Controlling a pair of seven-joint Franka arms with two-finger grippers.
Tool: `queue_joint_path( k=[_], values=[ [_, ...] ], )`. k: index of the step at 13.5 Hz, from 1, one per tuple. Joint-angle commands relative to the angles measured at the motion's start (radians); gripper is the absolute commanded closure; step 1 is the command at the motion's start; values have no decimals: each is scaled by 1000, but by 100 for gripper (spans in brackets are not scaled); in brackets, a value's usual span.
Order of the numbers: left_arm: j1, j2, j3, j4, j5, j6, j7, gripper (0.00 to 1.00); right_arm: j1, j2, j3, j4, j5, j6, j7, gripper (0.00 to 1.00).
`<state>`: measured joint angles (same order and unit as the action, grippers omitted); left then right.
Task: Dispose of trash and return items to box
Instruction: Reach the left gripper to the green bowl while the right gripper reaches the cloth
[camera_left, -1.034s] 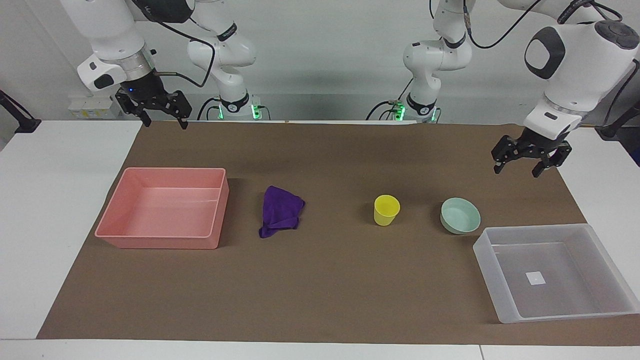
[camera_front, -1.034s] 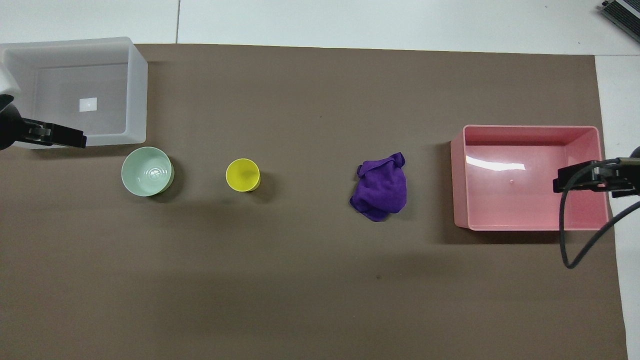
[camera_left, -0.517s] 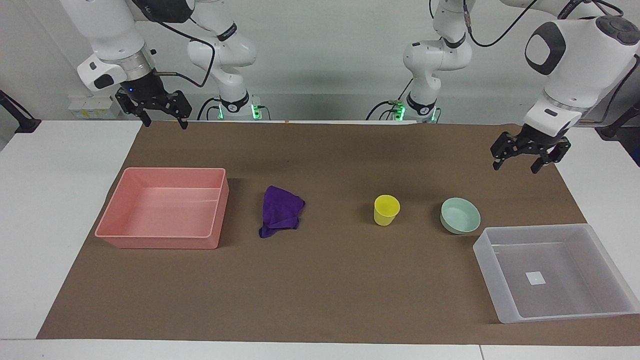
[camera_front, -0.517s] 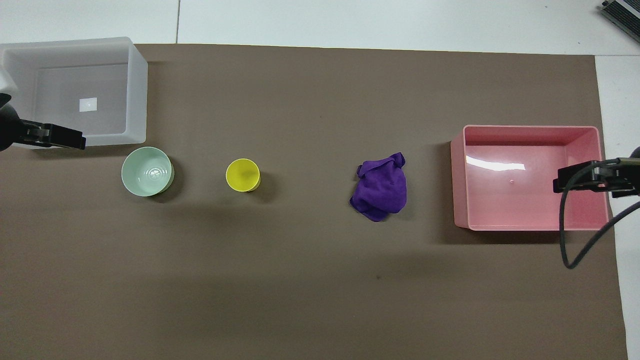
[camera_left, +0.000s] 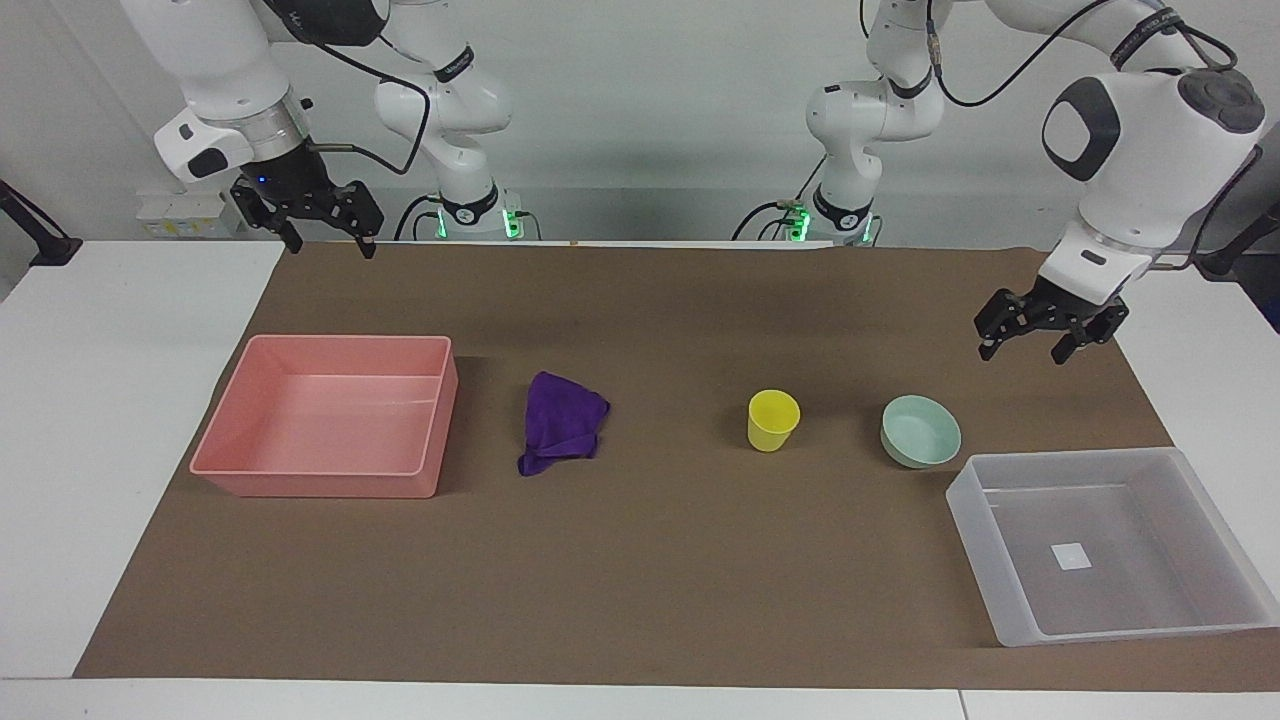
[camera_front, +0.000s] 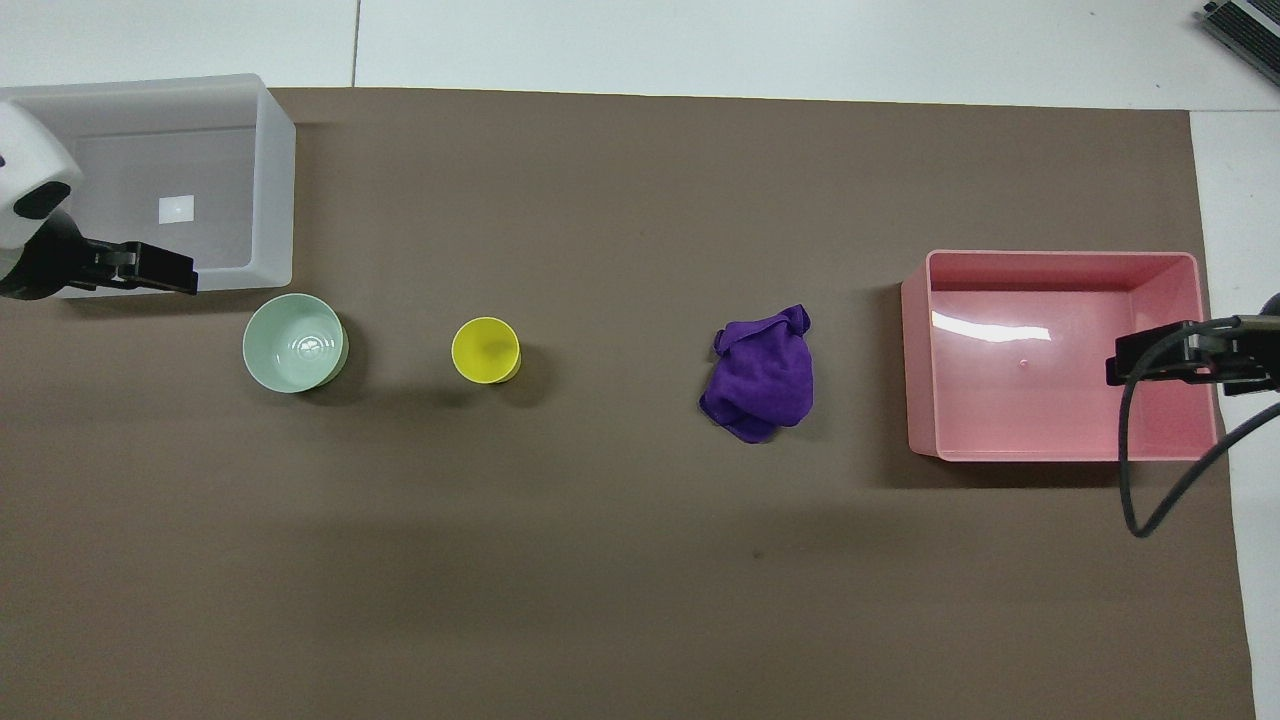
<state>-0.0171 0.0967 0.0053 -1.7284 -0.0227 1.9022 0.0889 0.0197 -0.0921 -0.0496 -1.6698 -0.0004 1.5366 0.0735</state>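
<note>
Going across the facing view from its left edge, the right gripper (camera_left: 328, 243) comes first. It hangs in the air with its two fingers spread wide and nothing between them, over the brown mat (camera_left: 640, 560), at the right arm's end of the table. That arm waits there.

Below this claw sits one pink tray (camera_left: 240, 462), with nothing in it. Beside the tray, toward the left arm's end and well apart from the right claw, lies one purple cloth (camera_left: 562, 420), crumpled in a heap on the mat.

Next comes one yellow cup (camera_left: 772, 422), standing upright with its mouth up. It is nearer to the left gripper (camera_left: 1022, 348) than to the right one, though apart from both. Just beside it is one mint-green bowl (camera_left: 920, 432), also mouth up. This is the thing closest to the left claw, lying on the mat below and a little to one side of it, untouched.

The left gripper hovers over the mat with its jaws wide and holding nothing. At that same end of the table stands one clear box (camera_left: 1000, 600), with a single white sticker (camera_left: 1071, 556) on its floor and nothing else inside.

There are two claws, one tray, one box, one cloth, one cup and one bowl.
</note>
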Motion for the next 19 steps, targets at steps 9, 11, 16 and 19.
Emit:
queue_joint_path(
  k=[9,11,16,19],
  values=[
    [6,24,-4,-375,17,440,-44,0,23,-26,11,-60,25,144,-43,0],
    [2,64,-7,-375,17,475,-47,0,84,-38,20,-140,26,209,-18,0],
    [-1,110,-7,-376,13,500,-50,42,219,116,22,-162,26,420,57,0],
    [-6,101,-7,-376,12,468,-57,100,310,234,22,-205,30,632,113,0]
  ],
)
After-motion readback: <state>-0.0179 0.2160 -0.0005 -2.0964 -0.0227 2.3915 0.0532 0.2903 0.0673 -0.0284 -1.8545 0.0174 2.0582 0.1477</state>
